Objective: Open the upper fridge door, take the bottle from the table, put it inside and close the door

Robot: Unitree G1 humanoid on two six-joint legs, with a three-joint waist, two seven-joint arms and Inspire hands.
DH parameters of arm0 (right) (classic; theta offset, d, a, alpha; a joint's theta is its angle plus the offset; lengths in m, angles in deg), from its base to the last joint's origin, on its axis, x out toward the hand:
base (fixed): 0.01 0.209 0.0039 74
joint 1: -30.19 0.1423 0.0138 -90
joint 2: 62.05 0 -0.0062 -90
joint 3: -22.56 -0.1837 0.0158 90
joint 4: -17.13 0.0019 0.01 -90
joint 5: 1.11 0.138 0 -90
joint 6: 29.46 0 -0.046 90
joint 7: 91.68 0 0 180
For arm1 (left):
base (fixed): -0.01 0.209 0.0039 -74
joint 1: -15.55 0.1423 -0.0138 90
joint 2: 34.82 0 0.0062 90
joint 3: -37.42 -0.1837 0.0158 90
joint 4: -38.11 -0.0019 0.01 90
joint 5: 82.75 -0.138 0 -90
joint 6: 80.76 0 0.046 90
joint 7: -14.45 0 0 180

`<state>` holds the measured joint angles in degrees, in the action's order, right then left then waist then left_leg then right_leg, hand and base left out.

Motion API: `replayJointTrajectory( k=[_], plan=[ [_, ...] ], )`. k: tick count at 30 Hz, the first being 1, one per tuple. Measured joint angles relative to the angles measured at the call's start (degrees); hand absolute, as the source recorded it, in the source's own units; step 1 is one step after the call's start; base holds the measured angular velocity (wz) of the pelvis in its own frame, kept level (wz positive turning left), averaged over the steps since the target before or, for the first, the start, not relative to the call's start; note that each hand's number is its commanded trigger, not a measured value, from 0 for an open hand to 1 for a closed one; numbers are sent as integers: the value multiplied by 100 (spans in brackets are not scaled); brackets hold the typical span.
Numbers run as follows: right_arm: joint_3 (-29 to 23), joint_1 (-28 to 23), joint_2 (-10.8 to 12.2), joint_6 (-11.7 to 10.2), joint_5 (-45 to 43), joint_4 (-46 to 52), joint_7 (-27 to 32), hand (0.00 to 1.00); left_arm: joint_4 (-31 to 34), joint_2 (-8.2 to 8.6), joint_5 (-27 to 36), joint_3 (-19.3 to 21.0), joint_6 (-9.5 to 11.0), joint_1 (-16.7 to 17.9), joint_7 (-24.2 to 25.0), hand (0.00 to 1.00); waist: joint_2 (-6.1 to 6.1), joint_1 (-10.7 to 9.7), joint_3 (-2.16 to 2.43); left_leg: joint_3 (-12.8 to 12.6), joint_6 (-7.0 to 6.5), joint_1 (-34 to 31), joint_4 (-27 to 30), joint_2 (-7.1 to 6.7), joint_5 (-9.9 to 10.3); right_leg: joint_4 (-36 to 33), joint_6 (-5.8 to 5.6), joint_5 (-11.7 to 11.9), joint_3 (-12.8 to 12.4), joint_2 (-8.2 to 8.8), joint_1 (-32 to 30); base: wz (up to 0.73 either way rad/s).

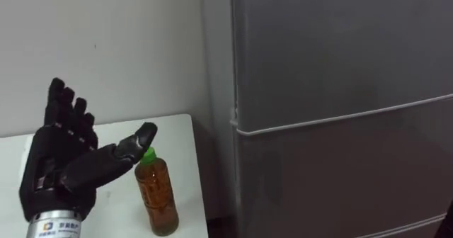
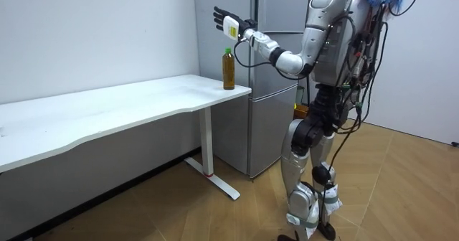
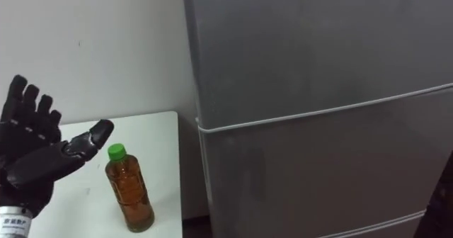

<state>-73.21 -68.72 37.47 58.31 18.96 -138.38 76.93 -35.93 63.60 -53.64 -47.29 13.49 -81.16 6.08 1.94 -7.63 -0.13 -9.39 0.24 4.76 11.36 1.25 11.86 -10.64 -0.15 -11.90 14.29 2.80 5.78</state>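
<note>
A bottle (image 1: 157, 195) of amber liquid with a green cap stands upright on the right end of the white table (image 1: 177, 132), close to the fridge. My left hand (image 1: 64, 167) is raised just left of it, open, fingers straight and palm turned toward the bottle. Its thumb tip hovers right by the cap. In the room view the hand (image 2: 228, 22) is above the bottle (image 2: 228, 69). The grey fridge (image 1: 340, 68) has its upper and lower doors shut, with a pale seam between them.
I stand on the wooden floor in front of the fridge (image 2: 276, 11), left arm stretched toward the table's end. The long white table (image 2: 107, 112) runs along the wall to the room view's left. A narrow gap separates the table from the fridge.
</note>
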Motion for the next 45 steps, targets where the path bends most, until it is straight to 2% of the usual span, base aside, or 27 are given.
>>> replayJointTrajectory(
  k=[3, 7, 11, 17, 24, 30, 37, 38, 39, 40, 41, 45],
  plan=[
    [3, 29, 0, 61, -3, 0, 4, 0, 116, -1, 7, -25, -60, -53, 59, 0, 25, -43, 15, -3, 0, 3, 5, 0, 0, -3, 0, 0, -2, -1, 0, 0],
    [23, 115, -2, 108, 4, -93, 22, 0, 165, 11, 36, -291, -74, -227, 235, 0, 0, -85, -1, -3, -1, 14, 3, 1, 0, 2, -1, 0, 1, 0, 1, 0],
    [57, 153, 7, 108, 18, -104, 17, 0, 170, 49, 67, -455, -261, -242, 576, 0, -5, -187, -6, -19, -2, -5, 8, 8, -2, -8, 2, 3, -16, -2, -37, -1],
    [60, 270, 6, 175, 19, -203, -2, 0, 170, 50, 68, -516, -438, -366, 969, 0, -7, -300, -8, -74, -1, -16, 5, 16, -3, -10, 8, 8, -27, -4, -65, -2],
    [58, 319, -14, 238, 18, -217, 0, 0, 191, 42, 67, -602, -545, -401, 1137, 0, 0, -325, -12, -129, -1, -25, -2, 10, -3, 3, 2, 13, -75, -1, -76, -3],
    [82, 398, -52, 236, 18, -334, 1, 0, 229, 28, 58, -734, -562, -420, 1165, 0, 59, -334, -8, -136, -1, -27, -6, 7, -3, 21, 0, 12, -93, -2, -75, -1],
    [251, 513, -101, 234, 18, -389, 0, 0, 206, 18, 28, -1259, -572, -540, 1357, 0, 116, -365, -62, -126, -1, -18, -6, 7, -3, 20, 0, 13, -125, -3, -78, -1],
    [292, 518, -112, 234, 20, -389, -3, 0, 202, 0, 9, -1266, -573, -541, 1359, 6, 126, -366, -67, -126, -1, -19, -6, 7, -3, 19, -1, 13, -122, -3, -78, 0],
    [316, 523, -119, 234, 21, -388, -3, 0, 202, -7, 9, -1281, -573, -540, 1360, 23, 127, -365, -68, -125, -1, -19, -7, 7, -3, 19, -1, 13, -120, -2, -77, 0],
    [401, 536, -142, 234, 22, -382, -6, 0, 203, -8, 10, -1293, -573, -541, 1360, 50, 128, -364, -68, -123, -1, -20, -8, 7, -2, 19, -1, 13, -119, -2, -77, 0],
    [469, 555, -169, 234, 22, -382, -14, 0, 202, -7, 10, -1306, -573, -540, 1360, 100, 129, -361, -68, -122, -1, -20, -8, 6, -3, 17, -2, 14, -118, -1, -77, 0],
    [619, 571, -215, 233, 24, -378, -47, 0, 167, 0, 21, -1288, -574, -538, 1359, 100, 120, -349, -74, -119, -1, -40, -4, 2, -3, 11, -7, 15, -92, 4, -84, 5]
  ],
)
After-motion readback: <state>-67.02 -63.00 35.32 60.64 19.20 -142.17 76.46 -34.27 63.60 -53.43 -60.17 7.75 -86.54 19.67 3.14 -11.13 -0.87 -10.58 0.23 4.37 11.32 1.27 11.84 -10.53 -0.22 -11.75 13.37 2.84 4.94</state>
